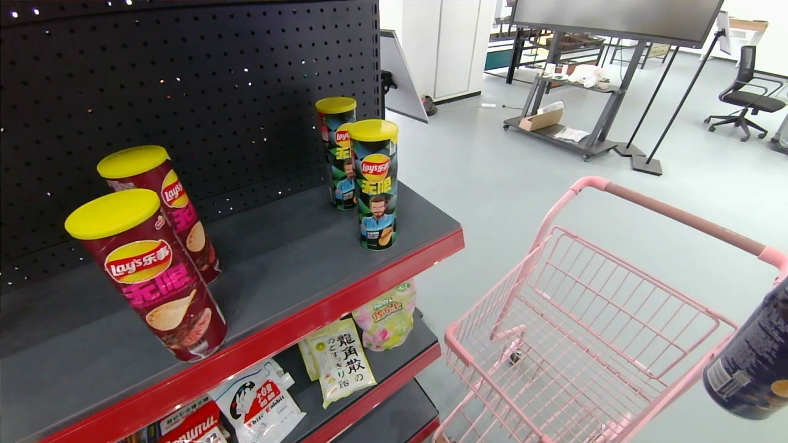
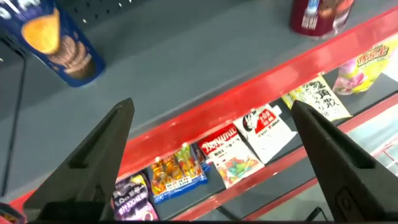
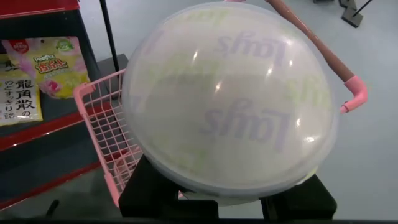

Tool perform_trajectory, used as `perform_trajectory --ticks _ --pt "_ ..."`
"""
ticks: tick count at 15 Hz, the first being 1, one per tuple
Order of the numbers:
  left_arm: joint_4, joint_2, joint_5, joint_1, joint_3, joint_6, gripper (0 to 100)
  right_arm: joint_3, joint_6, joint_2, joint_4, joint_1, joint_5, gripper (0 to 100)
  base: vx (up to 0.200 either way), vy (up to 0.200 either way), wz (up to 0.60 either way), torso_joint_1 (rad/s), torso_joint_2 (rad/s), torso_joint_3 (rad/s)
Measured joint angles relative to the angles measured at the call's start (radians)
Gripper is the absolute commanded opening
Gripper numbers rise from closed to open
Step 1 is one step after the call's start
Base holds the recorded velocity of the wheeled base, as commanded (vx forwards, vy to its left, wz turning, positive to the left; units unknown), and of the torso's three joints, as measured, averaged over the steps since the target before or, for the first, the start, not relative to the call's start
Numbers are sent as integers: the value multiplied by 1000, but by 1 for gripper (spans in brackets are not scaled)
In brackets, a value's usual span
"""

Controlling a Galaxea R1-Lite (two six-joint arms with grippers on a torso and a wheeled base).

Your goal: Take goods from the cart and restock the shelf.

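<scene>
One dark can (image 1: 752,363) is hanging tilted by the pink cart (image 1: 677,215), right jaws clamping it, shelf (image 1: 295,258) lying leftward; left jaws gaping empty.

Mock shop corner, red-edged shelf (image 1: 295,264) with pegboard back (image 1: 184,92), crisp tubes (image 1: 375,184), snack packets (image 1: 341,363) below, pink cart (image 1: 677,215), office chair (image 1: 745,98) and screen stand (image 1: 615,18) behind, probably a lab.

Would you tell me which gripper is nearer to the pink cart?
Right. The right gripper holds a can right by the cart; the left gripper is open in front of the shelf, away from it.
</scene>
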Motion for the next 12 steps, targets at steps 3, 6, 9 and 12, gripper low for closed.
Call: perform_trajectory --ticks 3,6,9,12 --pt "-1 -9 0 -15 0 41 100 10 -1 3 -4 1 0 0 0 0 0 159 -365 -214" --pt "-18 -9 0 -18 -3 50 100 11 -1 9 -4 1 0 0 0 0 0 160 -351 -201" --pt "-33 0 0 -19 -3 50 100 13 -1 12 -4 4 1 0 0 0 0 97 -225 -128" --pt "-40 6 0 -26 -5 50 100 16 -1 13 -3 5 1 0 0 0 400 8 -13 -2"
